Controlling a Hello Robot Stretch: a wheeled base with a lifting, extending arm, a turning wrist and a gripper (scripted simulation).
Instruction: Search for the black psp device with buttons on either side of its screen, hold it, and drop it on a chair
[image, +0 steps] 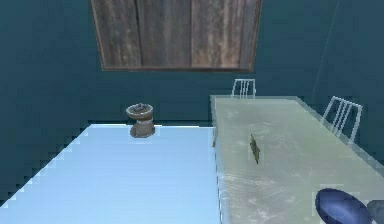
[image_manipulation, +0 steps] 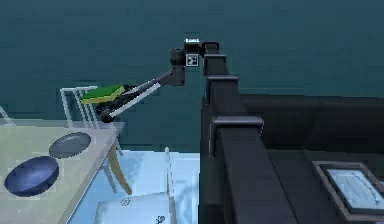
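Observation:
My arm (image_manipulation: 218, 130) rises as a dark bar, with two white marked squares (image_manipulation: 192, 45) at its far end. From there the gripper (image_manipulation: 112, 110) slants down to the left. A flat green and yellow thing (image_manipulation: 104, 95) with a dark underside sits at the fingers' end. A white chair (image_manipulation: 82, 108) stands right behind it, so I cannot tell whether the gripper holds it. In the forward view, two white chairs (image: 243, 88) (image: 342, 113) stand at the far side of the pale table (image: 290, 165).
The pale table (image_manipulation: 40, 140) carries a dark blue bowl (image_manipulation: 34, 176) and a grey plate (image_manipulation: 70, 145). The bowl (image: 346, 207) and a small upright thing (image: 256, 147) appear ahead. A brown pot (image: 141, 121) stands on a light blue surface (image: 120, 175). Dark furniture (image_manipulation: 310, 130) lies right.

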